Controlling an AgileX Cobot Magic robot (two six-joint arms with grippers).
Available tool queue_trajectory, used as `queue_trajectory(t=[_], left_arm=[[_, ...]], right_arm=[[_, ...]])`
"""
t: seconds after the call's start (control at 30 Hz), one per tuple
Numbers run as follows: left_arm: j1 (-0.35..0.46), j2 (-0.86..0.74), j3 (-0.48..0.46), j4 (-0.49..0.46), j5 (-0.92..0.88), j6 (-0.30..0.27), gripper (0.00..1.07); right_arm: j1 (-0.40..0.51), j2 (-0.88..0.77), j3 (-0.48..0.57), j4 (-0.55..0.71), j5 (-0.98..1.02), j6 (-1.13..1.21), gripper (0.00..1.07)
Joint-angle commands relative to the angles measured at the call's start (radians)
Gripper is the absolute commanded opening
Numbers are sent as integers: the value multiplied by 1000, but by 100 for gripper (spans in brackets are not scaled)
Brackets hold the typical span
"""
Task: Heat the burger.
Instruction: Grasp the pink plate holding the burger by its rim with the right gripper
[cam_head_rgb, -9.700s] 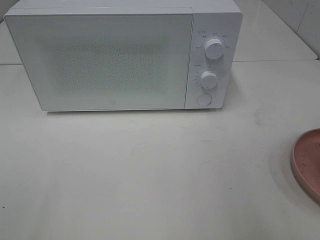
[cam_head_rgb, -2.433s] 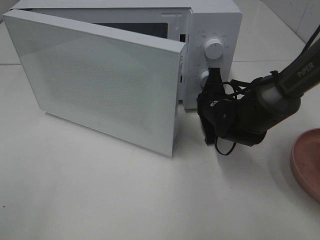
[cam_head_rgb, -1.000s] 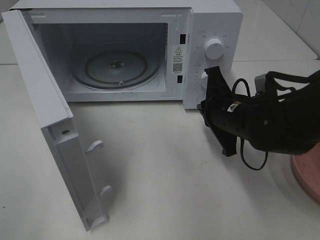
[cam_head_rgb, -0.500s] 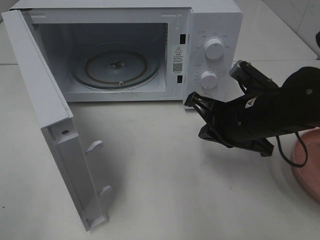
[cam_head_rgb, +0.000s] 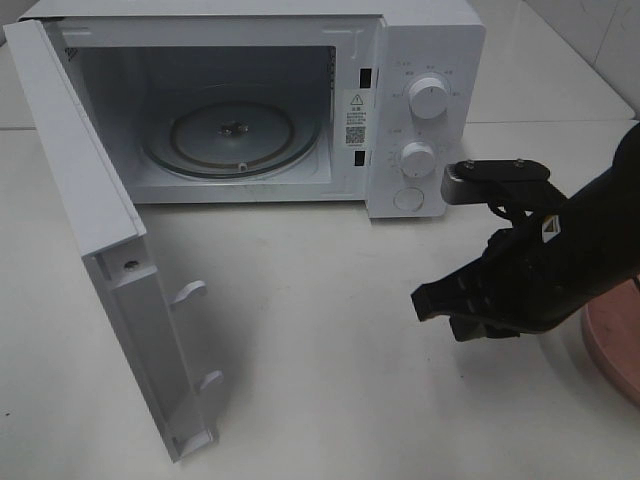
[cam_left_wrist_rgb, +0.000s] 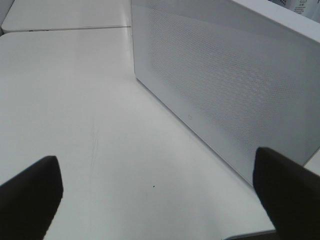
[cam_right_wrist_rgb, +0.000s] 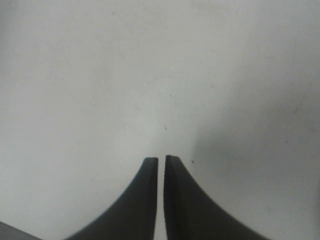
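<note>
The burger is out of view in every frame. The white microwave (cam_head_rgb: 425, 60) stands at the back of the table with its door (cam_head_rgb: 90, 210) swung wide open to the left, showing the bare glass turntable (cam_head_rgb: 232, 135). My right gripper (cam_head_rgb: 425, 303) is shut and empty, low over the table in front of the microwave's control panel; in the right wrist view its fingers (cam_right_wrist_rgb: 161, 161) nearly touch above bare table. My left gripper (cam_left_wrist_rgb: 154, 153) is open and empty, facing the outside of the open door (cam_left_wrist_rgb: 225, 85); it does not show in the exterior view.
A pink round plate (cam_head_rgb: 615, 340) lies at the table's right edge, partly hidden by my right arm. The open door sticks out toward the table's front left. Two knobs (cam_head_rgb: 428, 98) and a button sit on the microwave's right panel.
The door went from closed to fully open. My right arm has pulled back from the control panel toward the front right, and its gripper now points left, low over the table.
</note>
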Motion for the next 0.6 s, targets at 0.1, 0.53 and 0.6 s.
queue_trajectory(t=[0.1, 0.53, 0.6], left_arm=[[-5, -23, 3, -6, -9, 1, 98], [-5, -23, 3, -6, -9, 1, 98], [-5, -23, 3, -6, -9, 1, 98]], right_arm=[[-5, -55, 0, -75, 143, -6, 12], [-39, -88, -158, -189, 439, -22, 59], [-46, -88, -164, -196, 446, -38, 67]])
